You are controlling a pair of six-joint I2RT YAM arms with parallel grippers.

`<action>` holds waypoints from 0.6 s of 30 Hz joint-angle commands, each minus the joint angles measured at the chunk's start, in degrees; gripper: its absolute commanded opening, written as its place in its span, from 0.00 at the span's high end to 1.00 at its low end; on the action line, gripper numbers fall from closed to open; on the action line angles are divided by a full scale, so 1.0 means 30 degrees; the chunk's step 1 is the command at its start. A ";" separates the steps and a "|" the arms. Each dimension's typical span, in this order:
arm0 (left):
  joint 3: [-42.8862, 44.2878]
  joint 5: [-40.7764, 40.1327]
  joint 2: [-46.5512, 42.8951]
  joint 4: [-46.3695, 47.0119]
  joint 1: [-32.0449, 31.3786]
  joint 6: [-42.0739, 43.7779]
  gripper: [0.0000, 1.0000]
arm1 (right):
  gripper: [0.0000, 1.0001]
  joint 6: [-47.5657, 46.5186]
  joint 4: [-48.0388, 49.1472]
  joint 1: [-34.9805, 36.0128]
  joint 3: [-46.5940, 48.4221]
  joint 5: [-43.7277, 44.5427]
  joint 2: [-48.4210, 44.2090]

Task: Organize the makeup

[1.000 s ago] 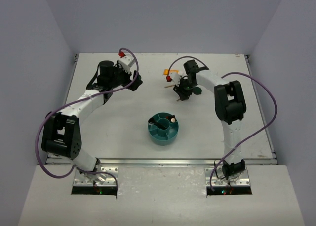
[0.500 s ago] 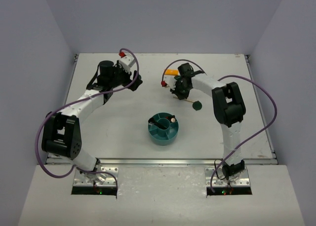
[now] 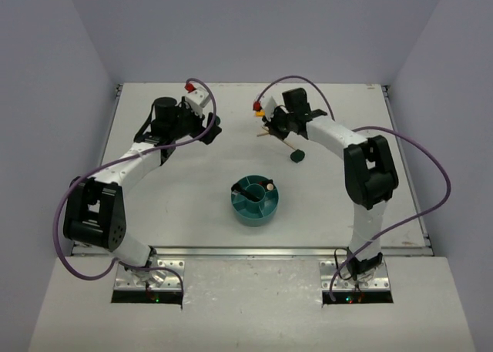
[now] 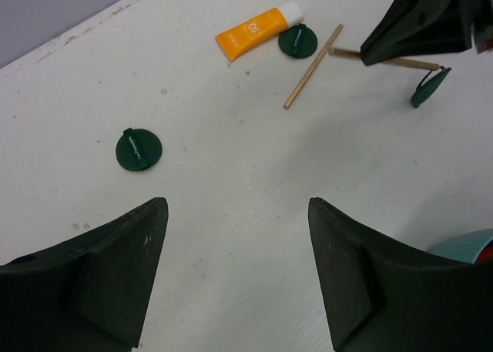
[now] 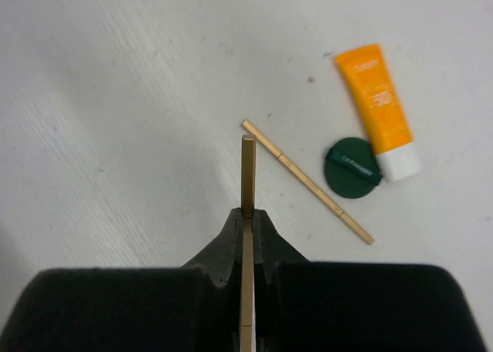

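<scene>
- top view: the right pincer (image 3: 274, 129) is now clamped on a tan stick (image 3: 283, 142) near the far edge of the desk (image 3: 177, 206), right of the middle. a second ago its jaws stood part open over the pile there. it has since drawn back toward the far edge, and the stick, with the dark green piece (image 3: 296, 156) at its free end, has swung round with it.
- same view: the left pincer (image 3: 211, 129) hangs spread and empty near the far edge, left of the middle, unmoved. the teal bowl (image 3: 245, 211) sits mid-desk toward the near edge, with a dark item (image 3: 268, 186) already in one compartment.
- left wrist view: nothing lies between its own wide fingers. on the desk beyond are the orange tube (image 4: 254, 35), a green compact (image 4: 297, 41) right against its white cap, a second tan stick (image 4: 313, 65) just beside those, and a lone compact (image 4: 139, 149) well apart.
- right wrist view: the held stick runs straight out from the pinched fingertips, above the loose pieces.
- judgement: the grasp looks made. the carry to the bowl is not yet begun, and four pieces wait.
</scene>
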 commanded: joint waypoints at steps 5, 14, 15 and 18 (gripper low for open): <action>-0.0270 0.0270 -0.1129 0.1062 0.0242 -0.0076 0.29 | 1.00 0.6216 0.9452 -0.1105 -0.2790 -0.4212 -0.4460; -0.0380 -0.0234 -0.1376 0.1014 0.0324 -0.0626 0.29 | 1.00 1.4903 1.7881 -0.0905 -0.5457 -0.8681 -0.5345; -0.0397 -0.0326 -0.1412 0.0977 0.0397 -0.0808 0.29 | 1.00 1.6796 2.0725 -0.0560 -0.6132 -0.8922 -0.5328; -0.0404 -0.0599 -0.1553 0.0927 0.0575 -0.1205 0.28 | 1.00 1.9069 2.3972 0.0604 -0.6741 -0.8728 -0.4910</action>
